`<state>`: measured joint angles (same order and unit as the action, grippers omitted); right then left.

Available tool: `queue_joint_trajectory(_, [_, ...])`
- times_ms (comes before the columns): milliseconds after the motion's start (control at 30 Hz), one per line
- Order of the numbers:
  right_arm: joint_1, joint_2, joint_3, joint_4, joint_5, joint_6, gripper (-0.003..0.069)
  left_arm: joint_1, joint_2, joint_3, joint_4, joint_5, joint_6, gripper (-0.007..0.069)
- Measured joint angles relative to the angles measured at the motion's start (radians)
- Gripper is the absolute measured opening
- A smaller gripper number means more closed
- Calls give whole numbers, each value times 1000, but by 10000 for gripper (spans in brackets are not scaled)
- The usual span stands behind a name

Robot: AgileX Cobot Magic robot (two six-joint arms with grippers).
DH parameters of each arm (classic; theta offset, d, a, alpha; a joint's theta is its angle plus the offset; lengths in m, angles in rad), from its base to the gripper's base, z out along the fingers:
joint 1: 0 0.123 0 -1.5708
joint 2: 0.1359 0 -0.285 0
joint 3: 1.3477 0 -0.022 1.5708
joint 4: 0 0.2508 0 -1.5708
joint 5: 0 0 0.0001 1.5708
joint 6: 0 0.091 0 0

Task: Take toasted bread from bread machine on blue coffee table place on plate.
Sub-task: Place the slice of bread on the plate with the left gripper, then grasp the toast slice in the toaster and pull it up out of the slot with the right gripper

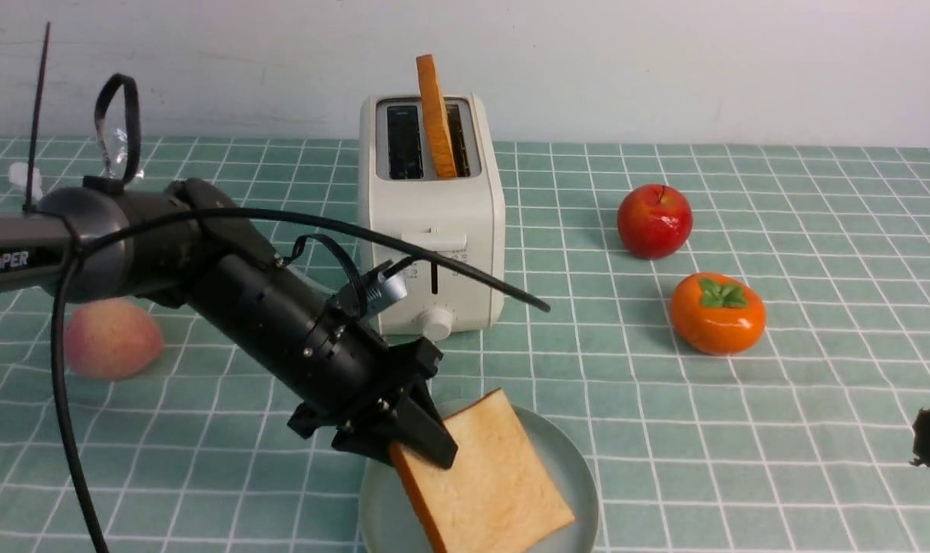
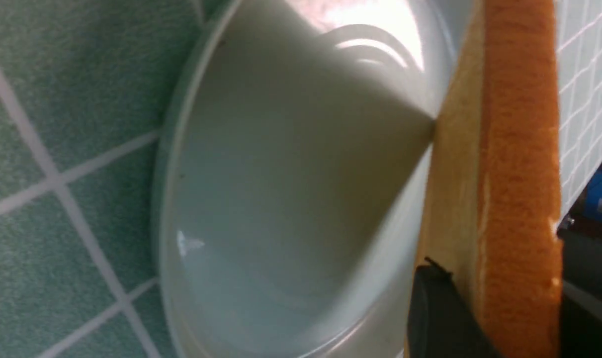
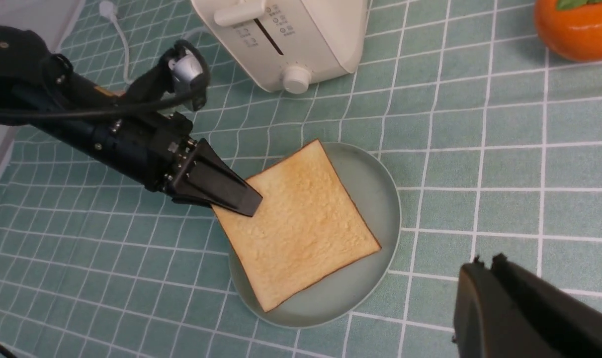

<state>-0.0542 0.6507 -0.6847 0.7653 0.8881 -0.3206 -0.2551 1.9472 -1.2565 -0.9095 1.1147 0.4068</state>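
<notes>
My left gripper (image 1: 422, 453) is opening and letting go of a corner of one slice of toasted bread (image 1: 484, 476), tilted, low over the pale blue-green plate (image 1: 568, 453). The right wrist view shows the slice (image 3: 301, 223) over the plate (image 3: 380, 199), my left gripper (image 3: 243, 201) at its corner. The left wrist view shows the slice's crust edge (image 2: 519, 174) and the plate (image 2: 281, 209). A second slice (image 1: 436, 115) stands in the right slot of the cream-white bread machine (image 1: 434, 230). My right gripper (image 3: 487, 261) is shut and empty, right of the plate.
A red apple (image 1: 654, 220) and an orange persimmon (image 1: 717, 312) sit right of the toaster. A peach (image 1: 111, 338) lies at the left behind my left arm. The toaster's white cord (image 3: 119, 40) trails left on the teal grid tablecloth (image 1: 741, 430).
</notes>
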Motion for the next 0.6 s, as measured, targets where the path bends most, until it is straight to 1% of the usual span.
queue_joint_trajectory(67, [0,0,0,4,0,-26,22,0,3,-9,47,19,-1,332])
queue_joint_trajectory(100, [0,1,-2,4,0,-33,22,0,0,-18,68,28,-4,350])
queue_joint_trajectory(167, [0,16,-18,5,9,-35,23,0,-16,-47,140,41,-51,359])
queue_joint_trajectory(233, [0,52,-59,5,18,-35,27,0,-42,-87,248,47,-126,343])
queue_joint_trajectory(333, [0,131,-171,-11,41,-28,40,0,-107,-129,386,50,-253,266])
queue_joint_trajectory(400, [0,200,-247,-42,69,7,46,0,-150,-135,436,49,-306,201])
queue_joint_trajectory(467, [1,298,-372,-99,115,95,51,0,-215,-135,476,51,-357,73])
queue_joint_trajectory(533, [22,382,-454,-150,149,168,52,0,-287,-122,487,47,-376,-8])
queue_joint_trajectory(567, [46,429,-502,-188,163,201,52,0,-321,-106,489,39,-378,-14])
queue_joint_trajectory(600, [52,438,-521,-204,165,208,53,0,-329,-102,489,37,-379,-14])
